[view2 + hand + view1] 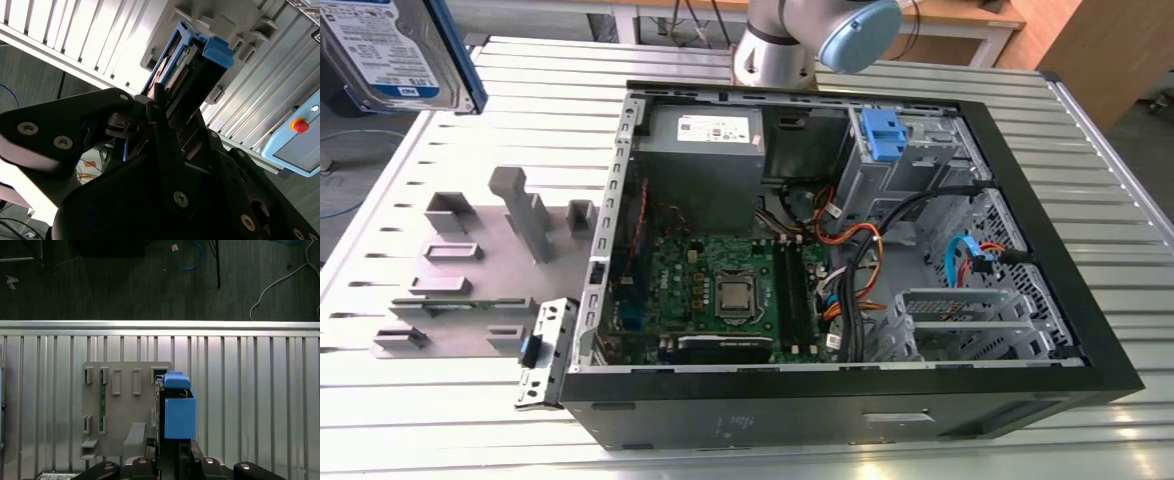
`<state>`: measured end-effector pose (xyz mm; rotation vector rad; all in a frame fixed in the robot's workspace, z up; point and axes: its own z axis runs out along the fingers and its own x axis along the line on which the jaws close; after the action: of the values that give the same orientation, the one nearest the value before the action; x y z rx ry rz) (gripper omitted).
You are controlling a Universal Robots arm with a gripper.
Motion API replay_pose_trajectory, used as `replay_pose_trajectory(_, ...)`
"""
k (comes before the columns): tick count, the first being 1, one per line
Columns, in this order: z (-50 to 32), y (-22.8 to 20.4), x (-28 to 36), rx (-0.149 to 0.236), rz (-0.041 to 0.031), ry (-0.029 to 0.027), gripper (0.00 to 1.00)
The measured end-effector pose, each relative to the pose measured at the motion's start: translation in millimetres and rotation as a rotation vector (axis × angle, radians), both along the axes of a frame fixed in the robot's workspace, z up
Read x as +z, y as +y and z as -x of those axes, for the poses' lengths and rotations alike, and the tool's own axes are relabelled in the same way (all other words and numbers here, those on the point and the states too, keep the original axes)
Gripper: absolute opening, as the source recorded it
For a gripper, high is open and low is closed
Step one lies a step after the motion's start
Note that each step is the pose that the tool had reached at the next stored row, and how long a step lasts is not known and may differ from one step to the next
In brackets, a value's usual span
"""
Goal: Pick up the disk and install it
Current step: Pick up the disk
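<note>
The disk (pixel 394 50), silver with a white-and-blue label in a blue carrier frame, hangs high in the air at the exterior view's upper left, well above the table. In both wrist views my gripper (pixel 172 107) is shut on the disk (pixel 200 65), which stands edge-on between the black fingers (pixel 162 135). In the first wrist view the disk (pixel 177 410) hovers over the grey fixture plate (pixel 120 405), with the gripper (pixel 172 450) holding its near end. The open computer case (pixel 1067 330) lies toward the exterior view's right.
Inside the case are a green motherboard (pixel 720 290), a grey power supply (pixel 707 140), cables, and a drive bay holding a blue bracket (pixel 883 135). The slotted fixture plate (pixel 480 270) lies beside the case on the slatted metal table (pixel 1121 200). A pendant with a red button (pixel 300 125) sits nearby.
</note>
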<state>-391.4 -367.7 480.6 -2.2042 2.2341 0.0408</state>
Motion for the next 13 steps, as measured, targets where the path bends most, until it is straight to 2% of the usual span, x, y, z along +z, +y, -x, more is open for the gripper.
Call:
replay_pose_trajectory(7, -0.6, 0.1, 0.4, 0.000, 0.0001, 0.0002, 0.35)
replay_pose_trajectory(13, -10.5, 0.0, 0.1, 0.000, -0.0001, -0.0001, 0.35)
